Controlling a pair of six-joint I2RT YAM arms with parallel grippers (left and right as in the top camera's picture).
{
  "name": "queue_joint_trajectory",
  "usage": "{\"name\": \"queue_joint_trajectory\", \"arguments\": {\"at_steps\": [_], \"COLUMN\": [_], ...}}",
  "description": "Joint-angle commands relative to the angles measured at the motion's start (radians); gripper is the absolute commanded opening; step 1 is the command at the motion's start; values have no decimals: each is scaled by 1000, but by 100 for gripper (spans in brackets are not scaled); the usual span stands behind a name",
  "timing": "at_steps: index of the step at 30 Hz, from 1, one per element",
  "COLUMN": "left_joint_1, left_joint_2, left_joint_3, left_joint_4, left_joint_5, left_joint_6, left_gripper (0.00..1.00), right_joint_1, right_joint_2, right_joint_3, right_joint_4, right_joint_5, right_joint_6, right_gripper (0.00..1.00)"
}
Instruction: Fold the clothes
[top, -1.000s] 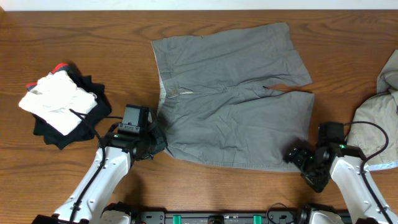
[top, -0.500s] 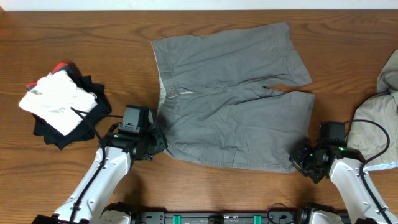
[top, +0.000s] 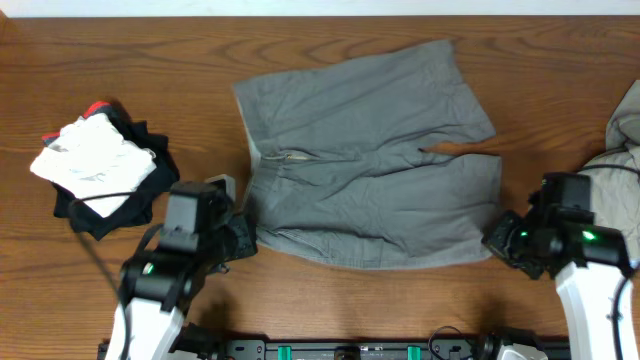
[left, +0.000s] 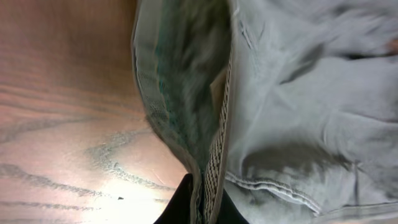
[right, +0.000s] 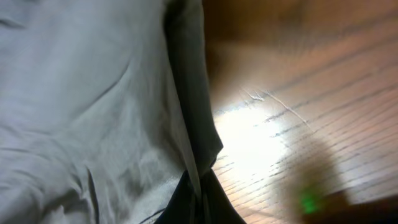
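Note:
The grey shorts (top: 370, 160) lie spread on the wooden table (top: 330, 300), waistband to the left and legs to the right. My left gripper (top: 243, 232) is shut on the near waistband corner. In the left wrist view the waistband (left: 214, 155) runs down between the dark fingers of that gripper (left: 202, 208). My right gripper (top: 497, 238) is shut on the near leg's hem corner. In the right wrist view the hem (right: 193, 137) is pinched in the gripper (right: 199, 199). Both held corners are raised off the table.
A pale beige garment (top: 615, 160) lies bunched at the right edge, close behind the right arm. A pile of white and black clothes with a red bit (top: 95, 165) sits at the left. Bare wood runs along the far side.
The right gripper has closed on the hem corner. Both grippers have risen and pulled the shorts' near edge up, and the shorts have shifted slightly left and nearer.

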Motion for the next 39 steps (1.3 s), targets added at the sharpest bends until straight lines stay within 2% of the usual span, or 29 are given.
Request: {"name": "queue_joint_trajectory", "arguments": {"at_steps": [1, 7, 18, 22, 26, 30, 34, 39], "left_joint_1": [0, 0, 0, 0, 0, 0, 0, 0], "left_joint_2": [-100, -195, -203, -203, -196, -187, -148, -45], "left_joint_3": [57, 134, 298, 323, 323, 321, 320, 320], "left_joint_4": [-33, -128, -423, -460, -452, -378, -291, -275], "left_joint_5": [-1, -1, 0, -10, -164, -273, -278, -257], "left_joint_6": [18, 18, 21, 21, 11, -10, -10, -10], "left_gripper": [6, 6, 6, 6, 6, 7, 7, 7], "right_joint_1": [-5, -5, -5, -5, -5, -3, -2, 3], "right_joint_2": [-64, -158, -245, -229, -159, -38, 106, 253], "right_joint_3": [95, 229, 452, 484, 484, 484, 484, 497], "right_joint_4": [-56, -212, -374, -322, -266, -192, -86, 11], "right_joint_5": [30, 93, 168, 168, 168, 162, 96, 78], "right_joint_6": [-26, -27, -51, -113, -160, -232, -349, -430], "right_gripper": [1, 1, 1, 1, 1, 1, 1, 1]}}
